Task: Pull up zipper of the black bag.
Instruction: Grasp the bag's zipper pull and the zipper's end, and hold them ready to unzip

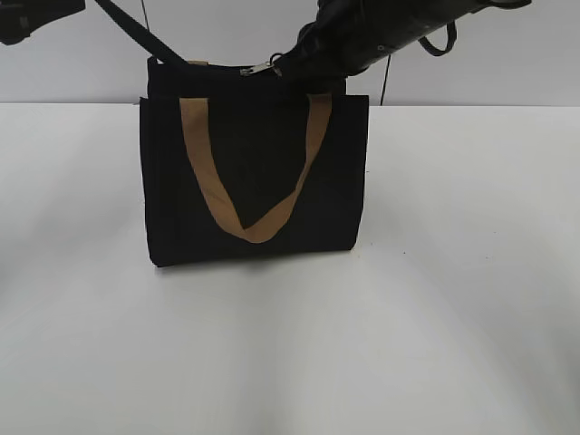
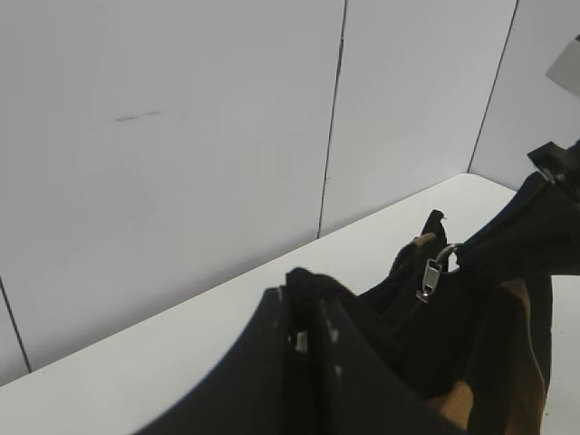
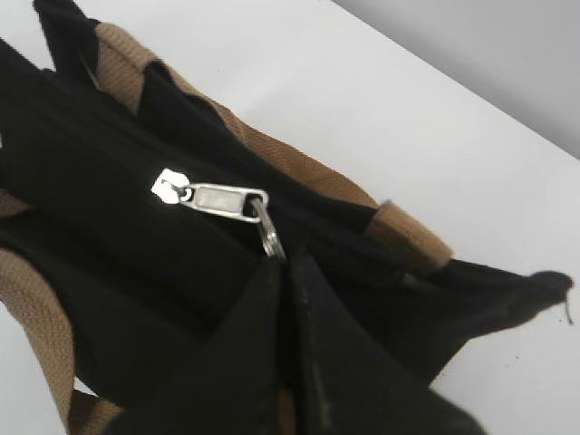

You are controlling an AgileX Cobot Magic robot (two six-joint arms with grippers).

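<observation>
Zipper pull in the right gripper's grasp, slider sitting mid-track

Zipper (image 3: 172,188) is running along the top edge of the bag (image 1: 254,181), and its silver pull tab (image 3: 222,200) is lying flat on the black fabric with a small ring (image 3: 268,232) at its outer end. The right gripper (image 3: 283,265) is closing on that ring: both dark fingers are meeting at it in the right wrist view, so the hold appears to be on the ring and not on the tab's body. In the exterior view the slider (image 1: 258,68) is sitting near the middle of the top edge, with the right arm (image 1: 381,32) reaching in from the upper right.

The bag is standing upright on the white table (image 1: 453,317), tan handle (image 1: 258,217) hanging down its front face.

The left gripper (image 2: 304,340) is pressing together on a fold of the bag's fabric at the end away from the slider, seemingly anchoring it.

Judgement: the pulling step is in hand, with the grasp made and part of the track apparently undone; which side of the slider is closed cannot be told. The next move is calling for a steady draw along the track line while the left side is keeping the fabric taut. A thin ring is a slippery hold, and an off-line pull is risking a tipped bag.
</observation>
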